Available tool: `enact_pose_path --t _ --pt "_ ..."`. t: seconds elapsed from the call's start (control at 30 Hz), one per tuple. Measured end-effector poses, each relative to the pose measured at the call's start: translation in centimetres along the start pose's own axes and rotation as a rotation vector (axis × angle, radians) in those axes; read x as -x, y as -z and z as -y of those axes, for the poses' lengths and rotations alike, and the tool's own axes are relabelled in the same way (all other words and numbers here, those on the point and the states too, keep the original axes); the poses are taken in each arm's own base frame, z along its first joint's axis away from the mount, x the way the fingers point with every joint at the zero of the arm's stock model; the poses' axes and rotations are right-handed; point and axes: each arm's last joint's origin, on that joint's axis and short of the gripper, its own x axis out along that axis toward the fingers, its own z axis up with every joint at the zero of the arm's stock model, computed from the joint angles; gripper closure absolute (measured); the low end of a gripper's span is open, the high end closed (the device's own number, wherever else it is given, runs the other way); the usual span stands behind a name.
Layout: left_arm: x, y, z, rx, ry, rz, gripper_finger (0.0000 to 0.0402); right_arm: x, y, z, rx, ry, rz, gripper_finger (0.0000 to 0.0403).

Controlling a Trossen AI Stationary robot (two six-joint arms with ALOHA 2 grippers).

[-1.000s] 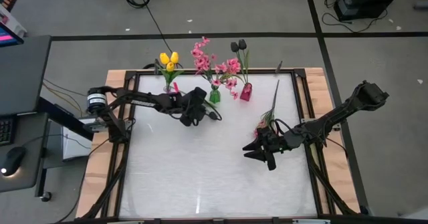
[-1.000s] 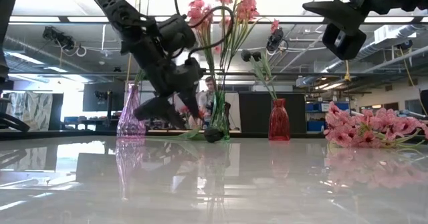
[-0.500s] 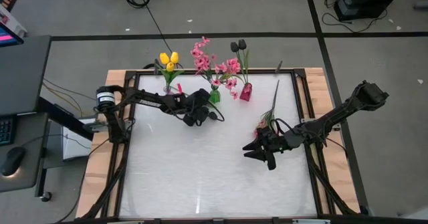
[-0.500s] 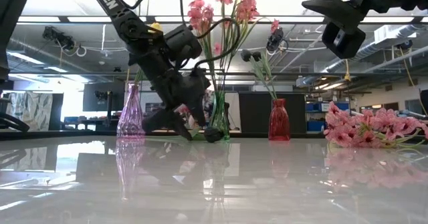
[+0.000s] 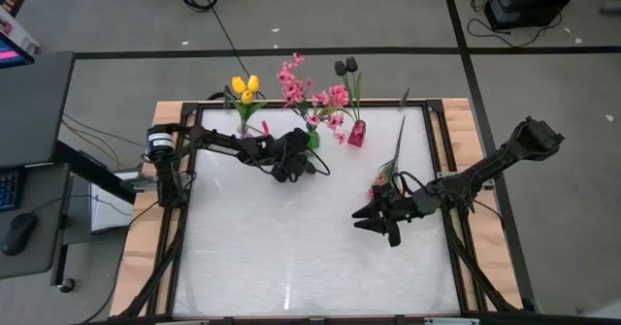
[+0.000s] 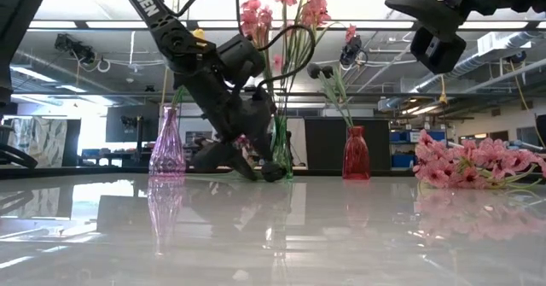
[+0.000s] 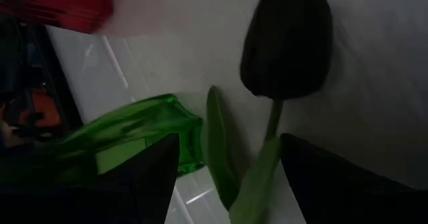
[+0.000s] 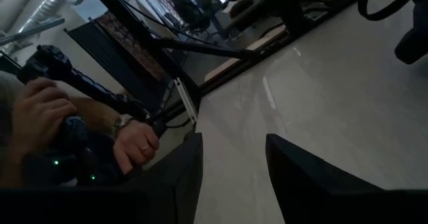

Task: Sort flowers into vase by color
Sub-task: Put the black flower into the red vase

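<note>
Black tulip (image 7: 287, 40) is lying between my partly open left gripper (image 7: 227, 167) fingers, beside the green vase (image 7: 134, 134).

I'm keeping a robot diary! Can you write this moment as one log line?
left gripper: open, around dark tulip stem lying beside green vase | right gripper: idle, near pink spray on table

Evenly lit from above in the high view. Backlit through the low view, with ceiling strips blown out (glossy reflections across the table (image 6: 273, 235)). Dim, soft-focused at the left wrist.
</note>
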Motion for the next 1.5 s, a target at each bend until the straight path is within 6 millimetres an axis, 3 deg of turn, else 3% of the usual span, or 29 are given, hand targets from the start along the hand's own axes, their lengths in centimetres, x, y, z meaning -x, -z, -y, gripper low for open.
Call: enact_pose_path --t 0.37,0.87,1.5 --pt "-0.23 -0.03 0.16 -0.008 -0.003 -0.015 0.0146 0.00 -0.11 -0.09 -0.004 -0.010 0.011 0.0231" --pt "-0.37 0.21 0.36 -0.004 -0.010 -0.062 0.0275 0.00 -0.11 -0.09 -0.004 -0.010 0.011 0.0231" --pt "-0.36 0.37 0.24 -0.002 -0.043 -0.116 0.0374 0.00 -0.10 -0.09 -0.004 -0.010 0.010 0.0231"
